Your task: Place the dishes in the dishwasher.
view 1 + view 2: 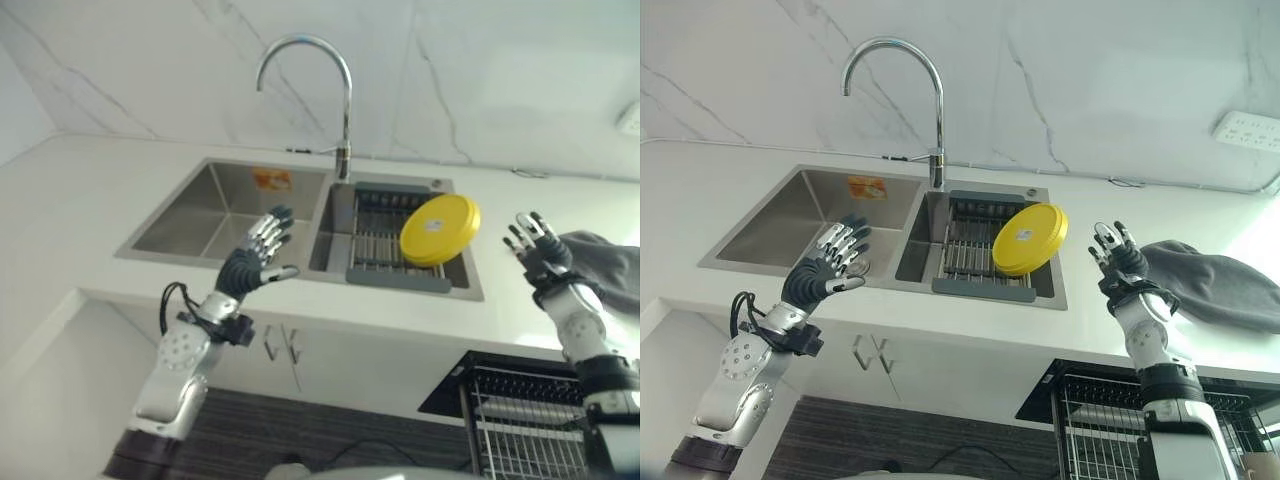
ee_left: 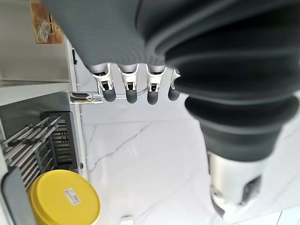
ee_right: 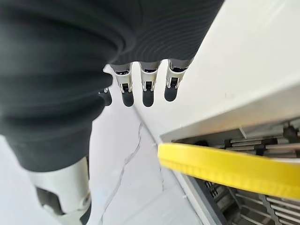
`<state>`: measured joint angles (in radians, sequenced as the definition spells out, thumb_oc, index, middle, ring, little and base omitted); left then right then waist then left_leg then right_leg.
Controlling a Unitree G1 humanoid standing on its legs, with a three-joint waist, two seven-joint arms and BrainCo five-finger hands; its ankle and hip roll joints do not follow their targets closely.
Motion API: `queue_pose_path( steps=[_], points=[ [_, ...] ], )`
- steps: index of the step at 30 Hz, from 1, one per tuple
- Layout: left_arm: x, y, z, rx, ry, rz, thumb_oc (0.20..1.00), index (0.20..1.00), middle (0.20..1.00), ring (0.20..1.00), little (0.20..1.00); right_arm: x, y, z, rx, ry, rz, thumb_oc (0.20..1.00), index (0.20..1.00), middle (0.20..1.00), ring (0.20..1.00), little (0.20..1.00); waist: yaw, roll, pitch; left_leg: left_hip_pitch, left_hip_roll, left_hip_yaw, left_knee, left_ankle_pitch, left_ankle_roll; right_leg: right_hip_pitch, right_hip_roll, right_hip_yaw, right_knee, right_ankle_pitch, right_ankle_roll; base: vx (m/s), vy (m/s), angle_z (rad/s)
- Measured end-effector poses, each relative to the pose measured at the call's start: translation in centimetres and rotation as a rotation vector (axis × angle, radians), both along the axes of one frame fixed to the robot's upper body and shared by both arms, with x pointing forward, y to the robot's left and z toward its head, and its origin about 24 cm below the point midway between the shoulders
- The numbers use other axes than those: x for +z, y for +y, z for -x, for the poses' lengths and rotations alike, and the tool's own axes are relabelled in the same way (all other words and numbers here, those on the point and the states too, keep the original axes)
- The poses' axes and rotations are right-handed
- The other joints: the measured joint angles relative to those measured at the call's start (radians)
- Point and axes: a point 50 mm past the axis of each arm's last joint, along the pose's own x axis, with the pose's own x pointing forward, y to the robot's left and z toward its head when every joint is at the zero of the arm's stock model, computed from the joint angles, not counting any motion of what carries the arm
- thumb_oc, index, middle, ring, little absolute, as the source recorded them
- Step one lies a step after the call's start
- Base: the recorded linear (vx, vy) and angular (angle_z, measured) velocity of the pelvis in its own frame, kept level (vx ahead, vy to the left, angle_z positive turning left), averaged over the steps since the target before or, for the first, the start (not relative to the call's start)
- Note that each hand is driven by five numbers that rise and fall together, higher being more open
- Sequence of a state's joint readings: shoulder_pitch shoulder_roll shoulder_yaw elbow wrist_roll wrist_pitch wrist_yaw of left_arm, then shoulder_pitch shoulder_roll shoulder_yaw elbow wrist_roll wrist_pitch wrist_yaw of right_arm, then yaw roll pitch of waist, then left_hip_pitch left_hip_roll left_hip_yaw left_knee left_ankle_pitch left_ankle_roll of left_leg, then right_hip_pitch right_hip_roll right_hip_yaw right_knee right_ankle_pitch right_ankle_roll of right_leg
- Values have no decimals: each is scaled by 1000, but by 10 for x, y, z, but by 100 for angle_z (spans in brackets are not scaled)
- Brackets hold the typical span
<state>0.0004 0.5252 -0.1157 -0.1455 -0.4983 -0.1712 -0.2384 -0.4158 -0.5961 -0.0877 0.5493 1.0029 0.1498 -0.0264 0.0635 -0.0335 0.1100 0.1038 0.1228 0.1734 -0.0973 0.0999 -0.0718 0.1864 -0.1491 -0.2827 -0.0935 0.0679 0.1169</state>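
1. The dishwasher rack (image 1: pixel 1110 420) is seen nearest, pulled out below the desk (image 1: pixel 970 330) on the robot's right; a beige cup-like dish is seen at its right end.
2. The left hand (image 1: pixel 255 255) is raised in front of the sink (image 1: pixel 185 215), fingers straight and released, nothing held.
3. The right hand (image 1: pixel 1118 258) is raised above the desk beside a grey cloth (image 1: pixel 1220 280), fingers likewise straight and empty.
4. The yellow plate (image 1: pixel 438 228) is leaned on edge in the drying rack (image 1: pixel 385 250) inside the right basin, near the tap (image 1: pixel 342 120).
5. The plate is judged stiff, light, smooth and somewhat slippery; the exposed upper rim should be pinched between thumb and fingers.
6. A label on the plate's face is shown in the left wrist view; its thin edge (image 3: pixel 234 171) is shown in the right wrist view.
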Motion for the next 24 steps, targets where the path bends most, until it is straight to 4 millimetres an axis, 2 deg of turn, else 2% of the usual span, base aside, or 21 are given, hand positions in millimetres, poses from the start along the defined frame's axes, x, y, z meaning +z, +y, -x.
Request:
queue_pose_path(
  steps=[7, 14, 16, 18, 24],
  points=[
    [0, 0, -1, 0, -1, 1, 1000, 1000, 1000, 1000, 1000, -8, -4, -2, 22, 67, -25, 1000, 1000, 1000, 1000, 1000, 3, 1, -1, 0, 0, 0, 0, 0, 0, 0, 0, 0, 0, 0, 0, 0, 0, 0],
    [-1, 0, -1, 2, 3, 1, 1000, 1000, 1000, 1000, 1000, 0, -9, -8, 44, 71, -63, 1000, 1000, 1000, 1000, 1000, 4, 1, -1, 2, 0, -2, 0, 8, -2, 2, 1, -1, 0, 0, 0, 0, 0, 0],
    [0, 1, -1, 2, 4, -2, 1000, 1000, 1000, 1000, 1000, -2, -10, -10, 51, 91, -85, 1000, 1000, 1000, 1000, 1000, 13, 2, -2, 2, 0, -3, 0, 9, -2, 3, 1, -2, 0, 0, 0, -15, 4, 2],
    [0, 2, -1, 1, 10, 18, 1000, 1000, 1000, 1000, 1000, -3, -20, -8, 45, 136, -69, 1000, 1000, 1000, 1000, 1000, 30, 2, -2, 1, -1, -9, 0, 9, -2, 6, 1, -7, 0, 0, -1, -17, -1, 6],
    [2, 5, -2, 5, 6, -2, 1000, 1000, 1000, 1000, 1000, -3, -17, -14, 98, 162, -99, 1000, 1000, 1000, 1000, 1000, 39, 3, -3, 1, -1, -29, 0, 8, -2, 18, 2, -28, 0, -2, -3, 5, -4, 10]
  ],
)
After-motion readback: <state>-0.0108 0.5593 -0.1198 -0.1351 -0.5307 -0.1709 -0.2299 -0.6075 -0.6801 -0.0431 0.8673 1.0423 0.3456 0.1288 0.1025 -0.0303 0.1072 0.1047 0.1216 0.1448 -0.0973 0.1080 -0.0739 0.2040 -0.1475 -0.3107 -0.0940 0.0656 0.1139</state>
